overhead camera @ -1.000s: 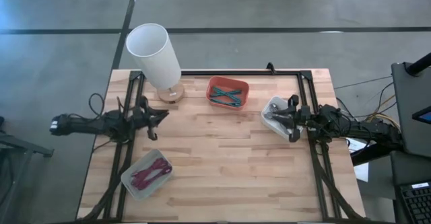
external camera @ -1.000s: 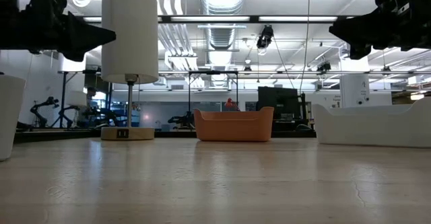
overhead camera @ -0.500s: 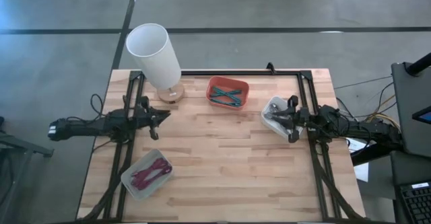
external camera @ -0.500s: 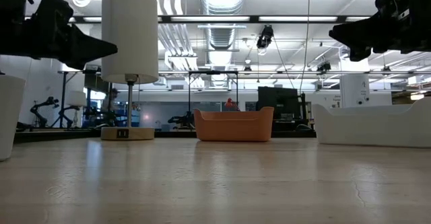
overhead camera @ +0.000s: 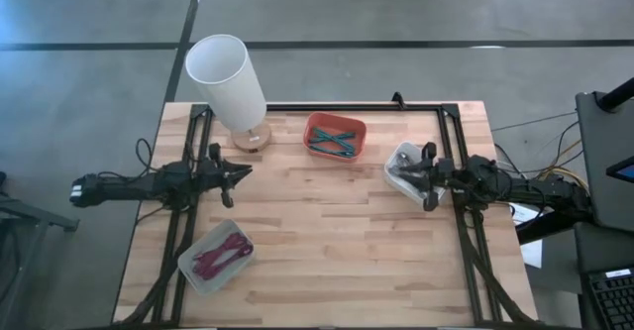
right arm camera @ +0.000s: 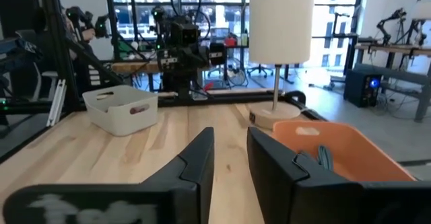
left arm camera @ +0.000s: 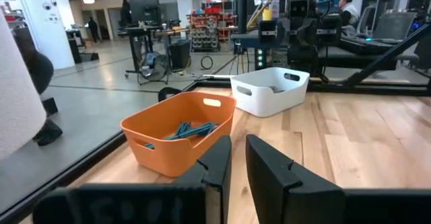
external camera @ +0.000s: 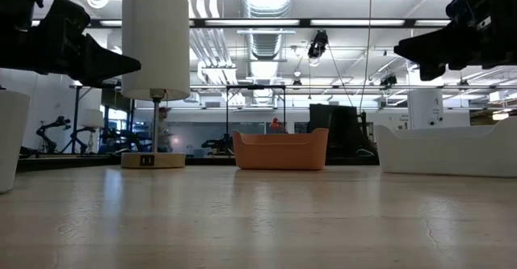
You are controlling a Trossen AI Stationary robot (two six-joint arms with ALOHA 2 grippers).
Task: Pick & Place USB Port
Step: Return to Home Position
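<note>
Charger cables, all dark pink, lie inside the gray bin at the table's near left, none visibly trailing over its rim. The left gripper hangs between that bin and the lamp, raised well off the wood in the low view. Its wrist view shows the fingers almost together with only a thin slit between them and nothing held. The lamp is the nearest hazard: its base sits just beside the arm, so a pull-back that swings toward the far edge could clip it and topple the tall shade.

At the middle back, the orange bin holds dark teal cables and stands apart from both arms, so it looks safe.

On the right, the white bin carries its own cables, and the right gripper reaches over it from the table's right side. Its fingers are a little apart and empty. The low view puts it above the bin's wall, yet any dip during retreat could catch the rim and shove the bin toward the table's edge, or hook a loop and drag a cable out.
</note>
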